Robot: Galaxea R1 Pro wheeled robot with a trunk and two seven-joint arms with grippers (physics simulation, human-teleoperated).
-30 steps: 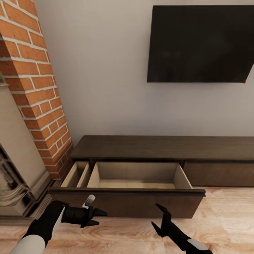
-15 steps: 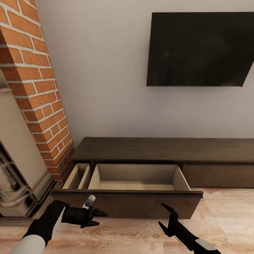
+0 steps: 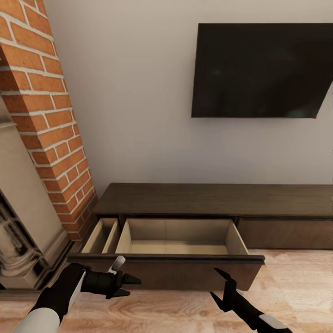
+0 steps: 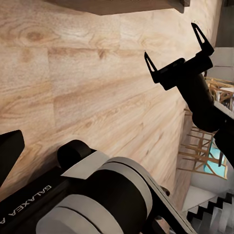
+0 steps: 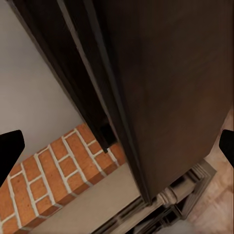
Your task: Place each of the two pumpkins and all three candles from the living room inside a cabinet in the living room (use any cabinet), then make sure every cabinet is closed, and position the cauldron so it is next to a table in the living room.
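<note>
The low dark-brown cabinet (image 3: 217, 200) stands against the wall with its wide drawer (image 3: 180, 233) pulled out; the pale inside is bare. A narrow compartment (image 3: 102, 235) beside it also stands open. My left gripper (image 3: 133, 285) hangs open in front of the drawer's left end, holding nothing. My right gripper (image 3: 216, 283) is open too, just before the drawer front (image 5: 165, 87) near its right end, and it also appears open over the floor in the left wrist view (image 4: 170, 40). Pumpkins, candles, cauldron and coffee table are out of view.
A red brick column (image 3: 46, 115) and a pale stone fireplace (image 3: 18, 240) close off the left. A black television (image 3: 261, 69) hangs on the wall above the cabinet. Light wooden floor (image 3: 296, 286) runs in front and to the right.
The whole picture has slid down a little, so the camera has moved. My right gripper has shifted slightly to the right. The drawer stays pulled out.
</note>
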